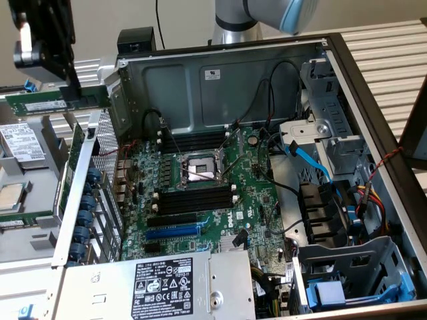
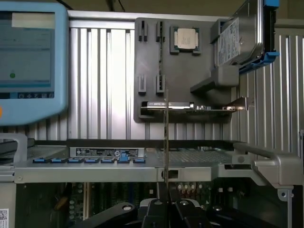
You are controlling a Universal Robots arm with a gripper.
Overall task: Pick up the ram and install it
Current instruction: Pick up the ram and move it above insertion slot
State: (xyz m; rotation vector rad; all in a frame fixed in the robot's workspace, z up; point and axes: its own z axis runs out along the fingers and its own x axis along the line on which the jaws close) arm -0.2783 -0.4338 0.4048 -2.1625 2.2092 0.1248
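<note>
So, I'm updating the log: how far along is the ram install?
Done: the thin green circuit-board ram stick is picked up. In hand: the black gripper is shut on it, raised at the exterior view's left, away from the green motherboard. Left: seating it; the long black memory slots look empty.

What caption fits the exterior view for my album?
Black claw holds long green ram stick near open grey computer case.

Plain beige wall [image 1: 100, 20] behind my counter [image 1: 380, 40], pale ribbed metal top, thin black cable [image 1: 157, 20] hanging down the wall
</note>
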